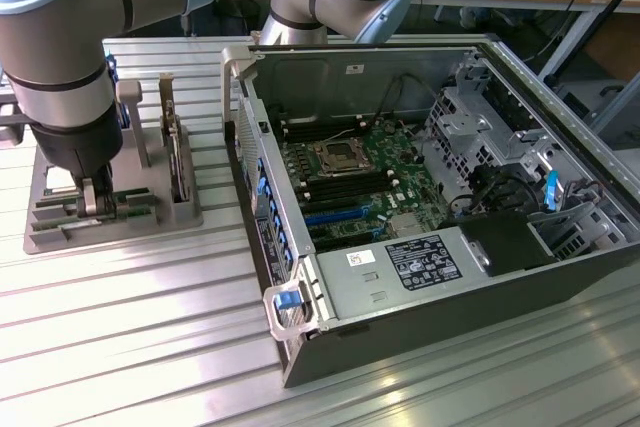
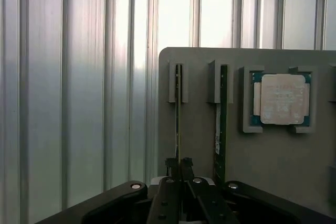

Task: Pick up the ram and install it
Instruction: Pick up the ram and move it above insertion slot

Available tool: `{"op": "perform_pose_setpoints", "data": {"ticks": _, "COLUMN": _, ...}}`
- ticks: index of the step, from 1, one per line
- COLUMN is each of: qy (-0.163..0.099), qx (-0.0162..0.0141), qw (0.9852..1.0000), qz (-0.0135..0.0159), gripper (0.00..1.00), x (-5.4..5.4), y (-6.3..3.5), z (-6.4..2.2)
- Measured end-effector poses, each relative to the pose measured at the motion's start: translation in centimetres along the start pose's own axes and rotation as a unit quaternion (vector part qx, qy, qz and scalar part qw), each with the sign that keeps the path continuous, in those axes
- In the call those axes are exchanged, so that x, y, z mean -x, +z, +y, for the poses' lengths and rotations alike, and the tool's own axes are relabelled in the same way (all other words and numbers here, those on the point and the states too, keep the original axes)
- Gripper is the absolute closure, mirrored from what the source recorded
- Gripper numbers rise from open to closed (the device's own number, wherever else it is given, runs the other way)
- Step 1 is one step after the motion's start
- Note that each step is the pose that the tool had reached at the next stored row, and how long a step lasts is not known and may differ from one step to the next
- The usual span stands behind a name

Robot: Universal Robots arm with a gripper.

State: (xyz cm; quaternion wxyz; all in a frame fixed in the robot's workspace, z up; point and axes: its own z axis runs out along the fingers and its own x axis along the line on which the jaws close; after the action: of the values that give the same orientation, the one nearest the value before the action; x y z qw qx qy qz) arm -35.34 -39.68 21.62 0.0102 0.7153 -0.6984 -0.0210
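ram (image 2: 178,108) is not in the machine yet. to my eye the job is at its first step: the grasp is made, while the lift and the fitting are both left to do. the ribbed metal table (image 1: 150,347) carries everything. on the exterior view's right lies the open computer case (image 1: 450,332) with its motherboard (image 1: 350,172) bare to the room. the long memory slots (image 1: 345,192) beside the processor socket (image 1: 333,157) look empty as far as i can see. on the exterior view's left the arm (image 1: 60,47) reaches straight down onto the grey holder (image 2: 197,129), well apart from the case. two memory sticks stand on edge in the holder, each in its own pair of upright guides. the ram is the one farther from the processor chip (image 2: 283,98), and a second stick (image 2: 223,119) stands just beside it, between it and the chip. the ram sits upright in its guides and is not raised out of them, as far as i can judge. seen edge-on it is a very thin, long strip, dark with a pale line along its edge, and its chips and label are turned out of sight. the gripper (image 2: 179,169) is pinched nearly shut on the ram's near end, one finger on each face, with nothing else in its hold.
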Motion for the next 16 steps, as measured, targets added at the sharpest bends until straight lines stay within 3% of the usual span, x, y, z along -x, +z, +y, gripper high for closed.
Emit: {"op": "perform_pose_setpoints", "data": {"ticks": 16, "qy": 0.0, "qx": 0.0, "qw": 1.0, "qz": -0.0004, "gripper": 0.88, "x": 0.02, "y": -1.02, "z": 0.04}}
